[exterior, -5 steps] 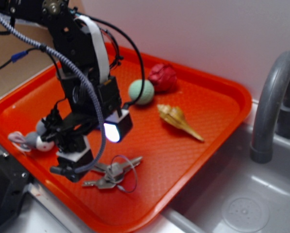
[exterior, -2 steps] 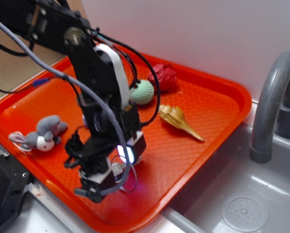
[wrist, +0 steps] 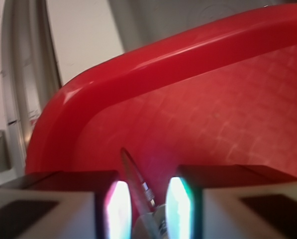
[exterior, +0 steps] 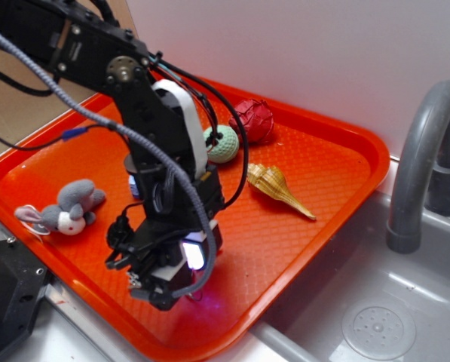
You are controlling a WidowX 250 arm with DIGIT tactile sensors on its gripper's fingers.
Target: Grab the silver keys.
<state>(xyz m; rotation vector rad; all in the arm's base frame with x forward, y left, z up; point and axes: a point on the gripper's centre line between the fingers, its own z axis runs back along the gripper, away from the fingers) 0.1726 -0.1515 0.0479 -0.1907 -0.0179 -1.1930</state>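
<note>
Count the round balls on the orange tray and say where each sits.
2. The green ball and the red ball sit side by side near the tray's far edge, behind the arm. More could be hidden under the arm.

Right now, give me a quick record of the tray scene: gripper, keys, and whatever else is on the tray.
gripper: low over the tray's near edge, fingers either side of the keys
silver keys: between the fingers, hidden in the exterior view
tray: orange, beside a sink
other items: grey plush toy, green ball, red ball, seashell

An orange-red tray (exterior: 338, 158) with a fine grid texture holds a grey-and-white plush (exterior: 62, 213).
</note>
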